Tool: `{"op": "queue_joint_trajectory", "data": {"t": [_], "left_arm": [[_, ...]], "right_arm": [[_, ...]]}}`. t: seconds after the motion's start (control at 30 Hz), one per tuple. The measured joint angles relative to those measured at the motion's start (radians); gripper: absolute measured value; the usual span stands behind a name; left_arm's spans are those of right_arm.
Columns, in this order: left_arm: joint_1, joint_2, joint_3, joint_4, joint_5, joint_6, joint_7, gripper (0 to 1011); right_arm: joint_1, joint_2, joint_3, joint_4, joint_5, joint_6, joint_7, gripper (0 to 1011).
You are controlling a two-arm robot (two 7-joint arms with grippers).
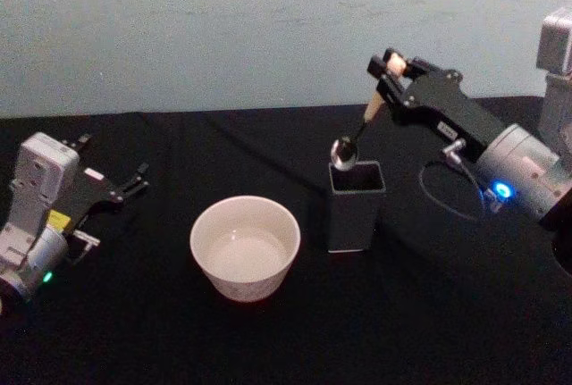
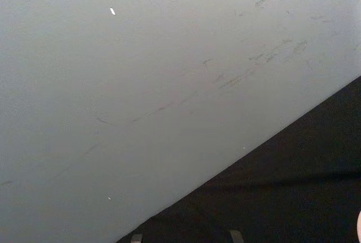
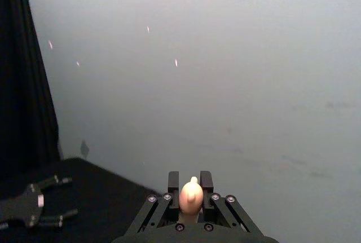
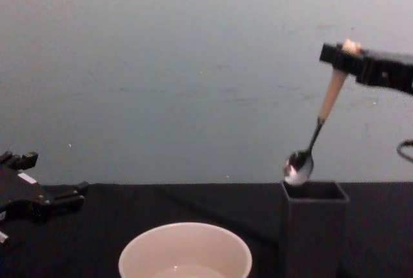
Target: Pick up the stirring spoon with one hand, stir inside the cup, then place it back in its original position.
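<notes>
We see right gripper clamping beige-handled shiny-bowled stirring spoon just above dark grey square holder, so a low swing toward cream-white round cup could clip that holder's rim; left gripper parked, splayed.

Cup left of holder

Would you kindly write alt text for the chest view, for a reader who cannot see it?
The right gripper, upper right, grips the spoon by its handle top, its bowl hanging just over the open dark square holder. A cream cup sits lower centre, left of the holder; the left gripper rests open at the left edge.
</notes>
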Motion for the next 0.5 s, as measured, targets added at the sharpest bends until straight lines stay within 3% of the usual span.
{"op": "queue_joint_trajectory", "data": {"t": [0.23,0.5], "left_arm": [[0.000,0.000,0.000,0.000,0.000,0.000,0.000,1001],[0.000,0.000,0.000,0.000,0.000,0.000,0.000,1001]], "right_arm": [[0.037,-0.011,-0.012,0.005,0.008,-0.024,0.015,211],[0.086,-0.043,-0.071,0.069,-0.006,-0.056,0.056,211]]}}
